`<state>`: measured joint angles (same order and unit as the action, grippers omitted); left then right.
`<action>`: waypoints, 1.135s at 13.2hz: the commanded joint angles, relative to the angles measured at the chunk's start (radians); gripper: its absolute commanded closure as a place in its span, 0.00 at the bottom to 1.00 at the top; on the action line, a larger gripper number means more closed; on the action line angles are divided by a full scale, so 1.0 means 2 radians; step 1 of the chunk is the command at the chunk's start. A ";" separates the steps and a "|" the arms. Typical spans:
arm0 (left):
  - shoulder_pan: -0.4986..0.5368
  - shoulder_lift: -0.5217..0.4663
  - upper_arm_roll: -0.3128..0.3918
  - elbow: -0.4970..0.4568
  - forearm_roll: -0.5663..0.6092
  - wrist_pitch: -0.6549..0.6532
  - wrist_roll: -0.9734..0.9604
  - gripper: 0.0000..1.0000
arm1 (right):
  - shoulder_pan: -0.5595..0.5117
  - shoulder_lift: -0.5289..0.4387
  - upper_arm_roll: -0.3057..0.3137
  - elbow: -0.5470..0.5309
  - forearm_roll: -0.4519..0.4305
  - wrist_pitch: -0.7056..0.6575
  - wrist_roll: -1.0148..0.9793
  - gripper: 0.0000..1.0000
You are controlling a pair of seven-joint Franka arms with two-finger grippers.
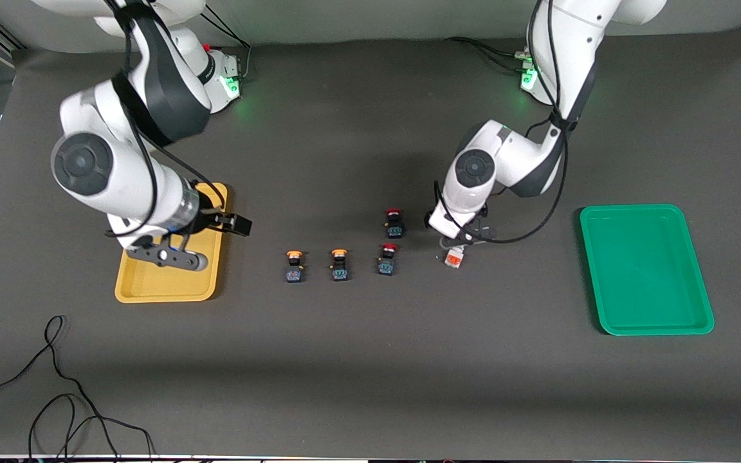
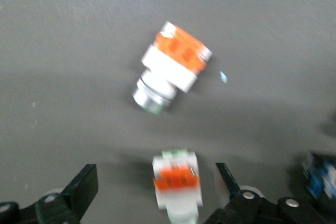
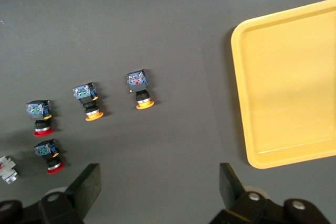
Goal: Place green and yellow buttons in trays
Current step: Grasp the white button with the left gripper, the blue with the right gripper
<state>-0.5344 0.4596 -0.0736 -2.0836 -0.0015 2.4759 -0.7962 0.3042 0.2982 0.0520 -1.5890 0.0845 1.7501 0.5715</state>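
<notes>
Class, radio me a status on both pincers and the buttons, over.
Left pincer open, astride a white button. Right pincer open above table beside yellow tray. Both trays empty. Nothing blocking.

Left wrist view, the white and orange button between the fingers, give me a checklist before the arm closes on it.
1. Left end effector open: ok.
2. White-orange button between the fingers: ok.
3. Second white-orange button apart from the fingers: ok.
4. Green tray has bare floor to receive it: ok.
5. Right end effector open over the table beside the yellow tray, away from this grasp: ok.
6. Fingers low enough to grip: cannot tell.
</notes>
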 commanded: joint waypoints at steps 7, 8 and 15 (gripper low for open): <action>-0.028 0.022 -0.006 0.003 0.002 0.022 -0.036 0.05 | 0.036 0.115 -0.005 -0.042 0.007 0.154 0.008 0.00; -0.029 0.023 -0.006 0.003 0.002 0.023 -0.035 0.14 | 0.040 0.131 -0.005 -0.042 0.007 0.171 0.009 0.00; -0.022 -0.013 -0.006 0.004 -0.003 -0.007 -0.043 0.89 | 0.055 0.198 -0.006 -0.042 0.004 0.242 0.008 0.00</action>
<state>-0.5797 0.4944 -0.0878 -2.0725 -0.0043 2.5077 -0.8509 0.4013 0.6822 0.0518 -1.6863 0.0902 2.2257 0.5723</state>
